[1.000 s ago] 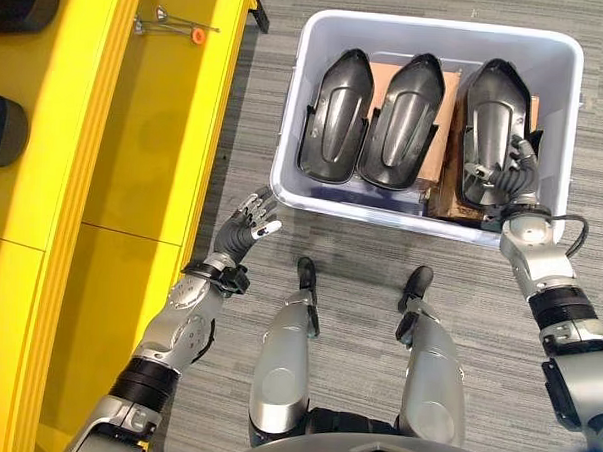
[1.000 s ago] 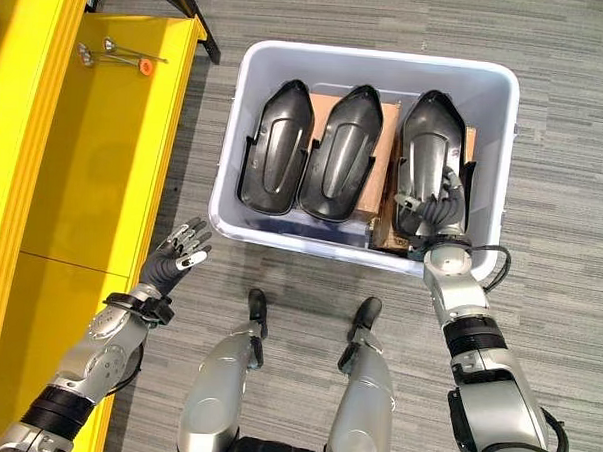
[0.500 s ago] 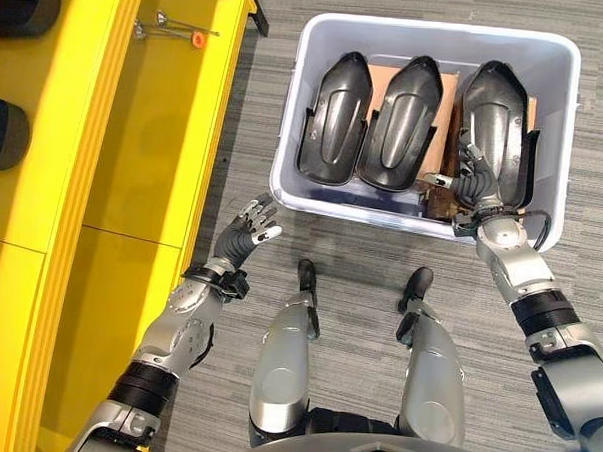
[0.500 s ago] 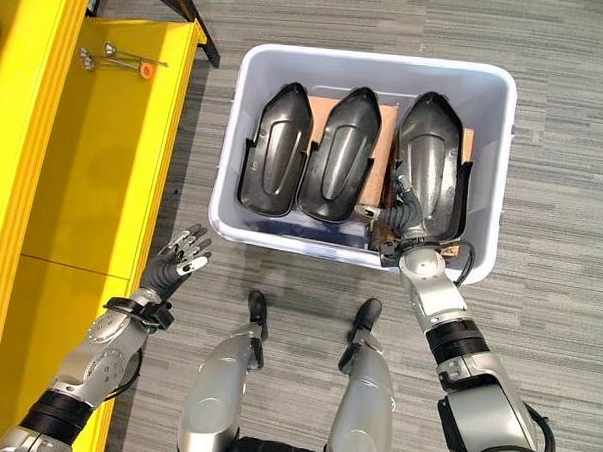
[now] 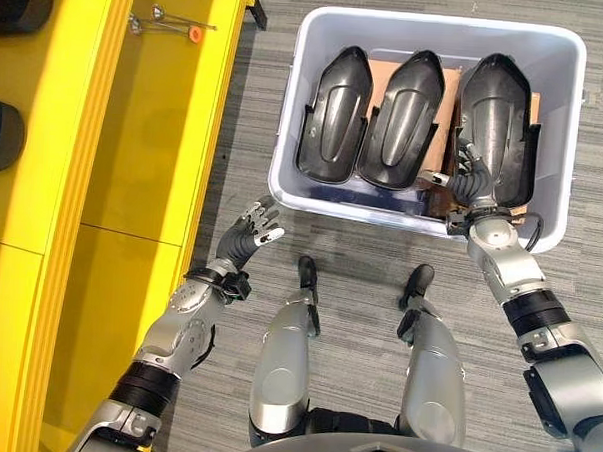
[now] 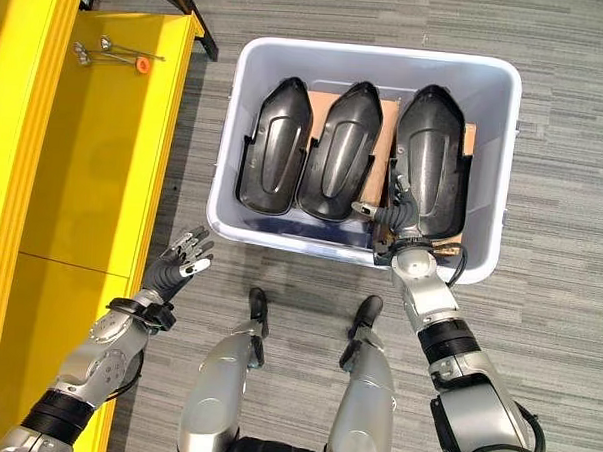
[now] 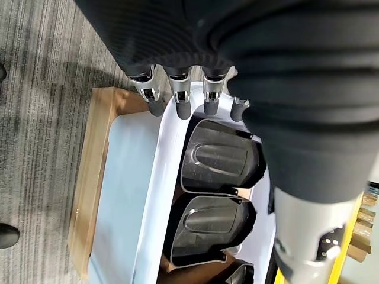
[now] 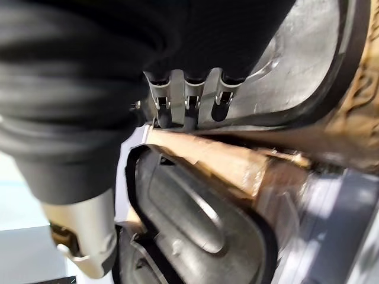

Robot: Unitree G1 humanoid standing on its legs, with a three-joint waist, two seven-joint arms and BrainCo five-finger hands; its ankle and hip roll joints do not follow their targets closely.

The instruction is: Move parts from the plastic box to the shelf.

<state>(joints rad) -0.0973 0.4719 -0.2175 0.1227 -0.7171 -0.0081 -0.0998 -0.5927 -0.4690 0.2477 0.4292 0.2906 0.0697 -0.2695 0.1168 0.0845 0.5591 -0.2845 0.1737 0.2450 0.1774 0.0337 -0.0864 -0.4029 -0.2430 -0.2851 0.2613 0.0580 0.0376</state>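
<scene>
A pale grey plastic box (image 5: 289,125) on the floor holds three black moulded parts side by side: left (image 5: 333,112), middle (image 5: 398,115) and right (image 5: 499,105), lying on cardboard (image 8: 225,163). My right hand (image 5: 471,188) reaches over the box's near wall. Its straight fingers (image 8: 189,103) rest on the near left rim of the right part (image 8: 296,65), with the thumb spread toward the middle part (image 8: 195,219). My left hand (image 5: 243,238) hovers open over the carpet between the yellow shelf (image 5: 156,110) and the box, holding nothing.
The yellow shelf runs along the left, with two black parts (image 5: 3,133) on its upper level and a thin metal tool with an orange tip (image 5: 175,22) at the far end. A wooden board (image 7: 89,177) shows under the box. Grey carpet surrounds everything.
My right hand has moved left from over the near right side of the right part to its near left edge. The left hand has barely shifted.
</scene>
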